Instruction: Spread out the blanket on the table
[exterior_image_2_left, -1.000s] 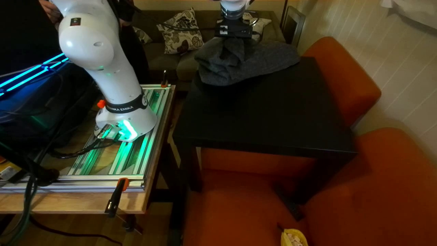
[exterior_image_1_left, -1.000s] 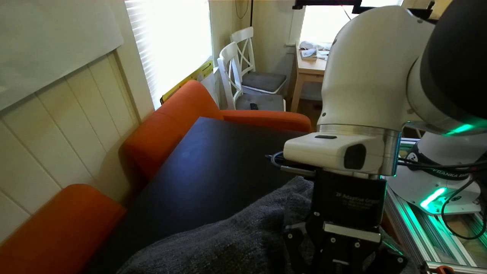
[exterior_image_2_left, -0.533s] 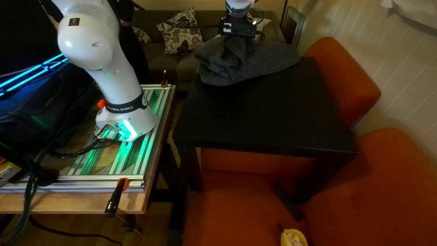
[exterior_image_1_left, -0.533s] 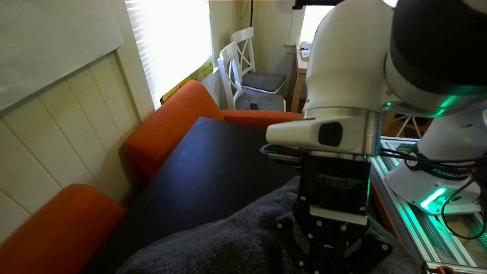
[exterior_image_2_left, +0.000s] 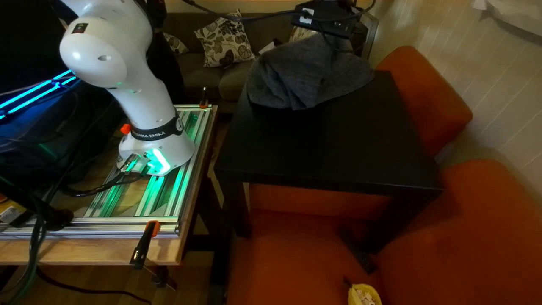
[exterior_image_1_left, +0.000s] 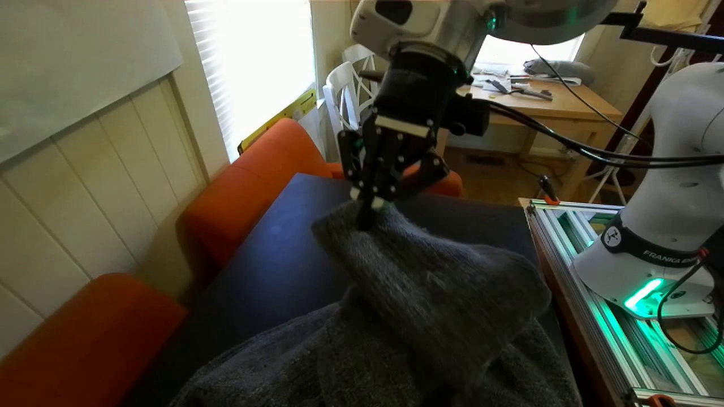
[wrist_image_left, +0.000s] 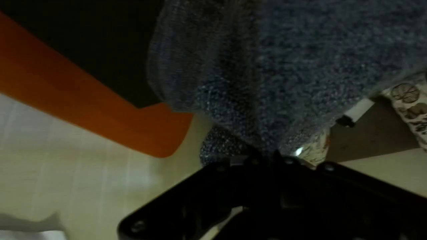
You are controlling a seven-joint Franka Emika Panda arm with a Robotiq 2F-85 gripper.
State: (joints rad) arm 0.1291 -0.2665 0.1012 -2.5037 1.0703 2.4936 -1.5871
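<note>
Between the jaws of the gripper (exterior_image_1_left: 367, 211), the upper part of the dark grey blanket (exterior_image_1_left: 441, 282) was clamped, the fingers being pressed together on it; whether an edge or a fold was caught there could not be told. By the jaws that part was held raised above the table (exterior_image_1_left: 271, 249), with a short flap pushed out just to their left and a broad, tilted swathe hung from them toward the lower right. Below the jaws and nearer the camera, the rest of the blanket was heaped on the table in loose folds, cut off by the bottom edge of the view

In an exterior view, the gripper housing (exterior_image_2_left: 324, 19) was seen above the blanket, which was bunched beneath it at the far end of the table; the jaws themselves were hidden there. In the wrist view, the blanket was shown gathered into folds drawn in to the jaws, the place of contact being too dim for detail. Right of the jaws in that view, a patterned pillow (wrist_image_left: 410, 100) was partly shown

Behind and to the left of the jaws, orange cushions (exterior_image_1_left: 254, 189) were set along the table. Behind the jaws, white chairs (exterior_image_1_left: 339, 76) were partly covered by the gripper, and farther right a wooden desk (exterior_image_1_left: 571, 105) was seen. Well apart from the jaws, to their right, the arm's base (exterior_image_1_left: 611, 274) was mounted on metal rails (exterior_image_1_left: 605, 322) beside the table
</note>
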